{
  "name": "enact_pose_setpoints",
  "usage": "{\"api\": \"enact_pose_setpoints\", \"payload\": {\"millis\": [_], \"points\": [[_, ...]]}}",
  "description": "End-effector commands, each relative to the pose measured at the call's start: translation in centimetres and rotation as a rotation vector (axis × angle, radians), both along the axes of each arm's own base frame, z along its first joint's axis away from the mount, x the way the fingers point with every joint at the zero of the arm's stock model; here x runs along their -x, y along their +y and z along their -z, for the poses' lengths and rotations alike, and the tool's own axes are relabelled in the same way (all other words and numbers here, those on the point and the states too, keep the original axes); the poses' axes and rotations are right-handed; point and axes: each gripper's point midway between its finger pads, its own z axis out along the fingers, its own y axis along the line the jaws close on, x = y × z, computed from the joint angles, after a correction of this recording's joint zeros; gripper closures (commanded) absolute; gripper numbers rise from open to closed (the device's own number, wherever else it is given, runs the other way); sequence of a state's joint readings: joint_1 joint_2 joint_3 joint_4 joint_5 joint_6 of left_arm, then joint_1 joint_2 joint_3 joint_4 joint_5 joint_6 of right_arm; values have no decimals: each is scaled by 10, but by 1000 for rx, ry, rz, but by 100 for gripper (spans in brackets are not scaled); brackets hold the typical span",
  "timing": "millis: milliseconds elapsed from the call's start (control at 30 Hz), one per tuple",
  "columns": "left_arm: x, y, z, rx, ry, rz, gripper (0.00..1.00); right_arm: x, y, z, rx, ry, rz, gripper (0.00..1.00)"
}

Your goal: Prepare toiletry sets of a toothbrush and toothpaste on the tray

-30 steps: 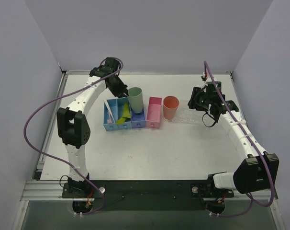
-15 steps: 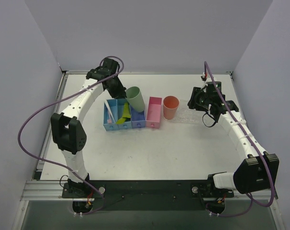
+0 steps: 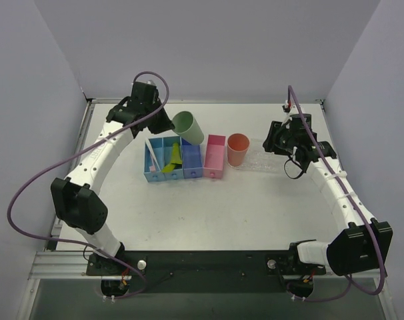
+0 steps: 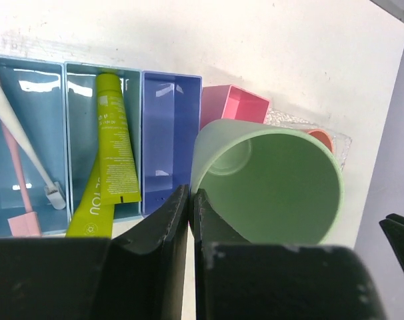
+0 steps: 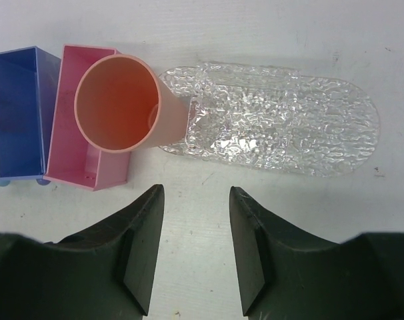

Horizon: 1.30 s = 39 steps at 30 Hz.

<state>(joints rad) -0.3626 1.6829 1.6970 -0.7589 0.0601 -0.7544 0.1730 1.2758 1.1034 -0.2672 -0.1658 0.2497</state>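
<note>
Between left jaws: green cup [image 4: 269,187] wall pinched, tilted; thin grip seemingly risked drop onto blue bins [image 4: 169,133] beneath. Right jaws stood open.

Left jaws grip a tilted green cup [image 3: 188,127] beside the blue bins [image 3: 166,167].

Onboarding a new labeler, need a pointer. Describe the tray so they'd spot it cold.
From the row of blue bins in the middle of the table, go right past the pink box and the orange cup. The tray lies flat just beyond that cup. It alone is see-through: a bumpy oblong with rounded ends, while its neighbours are solid-coloured.
</note>
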Motion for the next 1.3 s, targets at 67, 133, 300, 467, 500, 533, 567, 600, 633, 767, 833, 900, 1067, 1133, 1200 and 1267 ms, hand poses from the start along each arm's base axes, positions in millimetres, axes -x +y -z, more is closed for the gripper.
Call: {"api": "enact_pose_setpoints", "payload": {"millis": [67, 133, 300, 467, 500, 533, 567, 600, 633, 767, 833, 900, 1067, 1133, 1200, 1267], "points": [[7, -13, -57, -124, -239, 94, 100, -1, 17, -61, -52, -103, -26, 62], [12, -16, -60, -177, -255, 102, 100, -1, 30, -74, -67, -118, -54, 62], [27, -36, -64, -245, -302, 163, 100, 1, 70, -112, -114, -140, -158, 60], [36, -43, -67, -287, -328, 167, 100, 10, 113, -121, -172, -87, -269, 59], [38, -45, -67, -283, -328, 170, 100, 11, 119, -124, -189, -83, -289, 59], [39, -47, -62, -273, -312, 169, 100, 11, 125, -125, -197, -77, -302, 59], [39, -48, -60, -268, -309, 168, 100, 13, 130, -124, -201, -66, -318, 59], [40, -50, -60, -260, -311, 168, 100, 14, 134, -124, -206, -57, -330, 59], [42, -52, -57, -258, -304, 171, 100, 13, 137, -118, -202, -37, -339, 59], [46, -60, -57, -246, -306, 178, 100, 14, 149, -113, -200, -5, -367, 59], [48, -65, -55, -234, -301, 187, 100, 15, 154, -109, -194, 11, -378, 59], [50, -68, -53, -231, -296, 193, 100, 16, 157, -112, -185, 8, -391, 60], [59, -85, -50, -229, -285, 230, 100, 15, 160, -105, -151, 26, -400, 60], [59, -88, -50, -229, -286, 231, 100, 15, 161, -99, -132, 41, -402, 60], [61, -91, -54, -227, -297, 236, 100, 14, 159, -91, -104, 56, -391, 60], [61, -94, -54, -233, -297, 245, 100, 15, 157, -86, -76, 64, -387, 62]]}}
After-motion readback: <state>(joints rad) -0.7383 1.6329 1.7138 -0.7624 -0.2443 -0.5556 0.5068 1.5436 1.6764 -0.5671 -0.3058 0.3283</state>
